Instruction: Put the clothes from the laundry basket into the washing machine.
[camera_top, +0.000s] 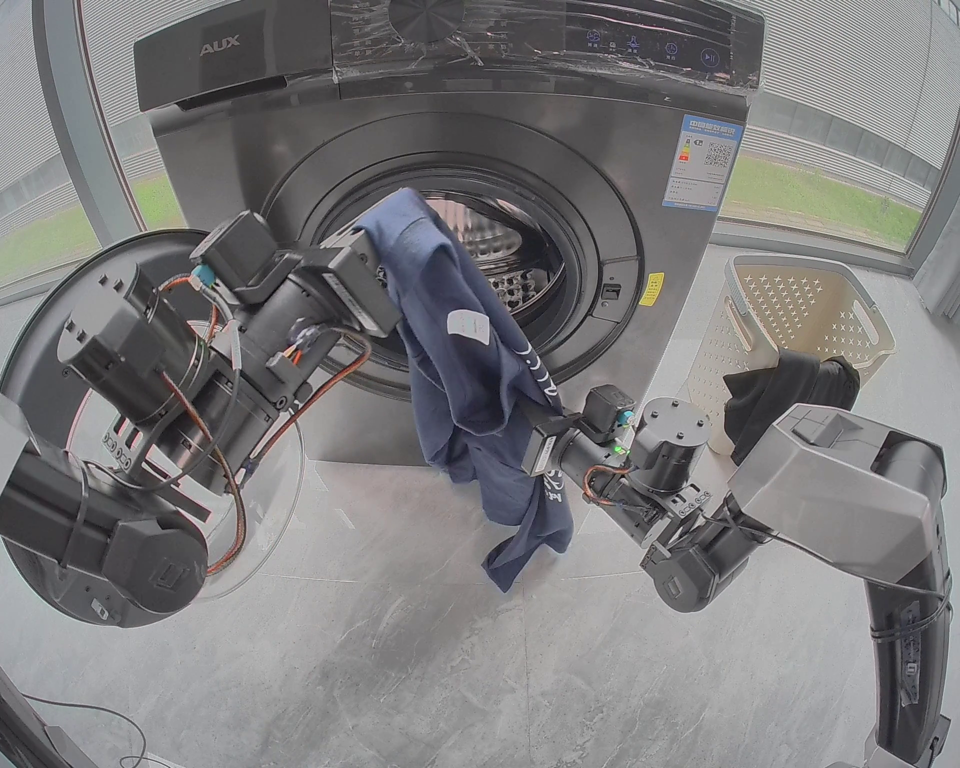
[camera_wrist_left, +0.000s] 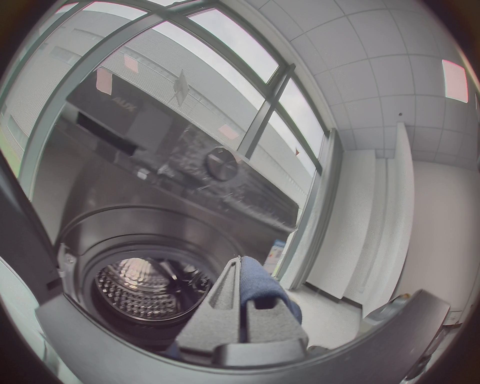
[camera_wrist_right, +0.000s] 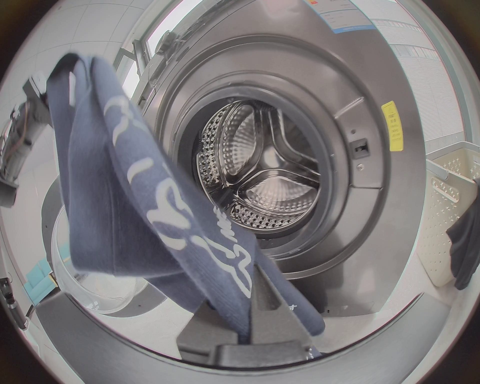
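My head camera looks forward and down at the washing machine (camera_top: 620, 130) from in front. Both my wrist cameras sit nearer, facing its open drum (camera_wrist_left: 145, 290), which all 3 views share.

laundry basket (camera_top: 790, 310) stands right of washing machine (camera_top: 600, 170).

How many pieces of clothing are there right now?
2. A navy shirt hangs between the left gripper and right gripper before the washing machine; a black garment drapes over the laundry basket's rim. More may lie hidden inside the basket.
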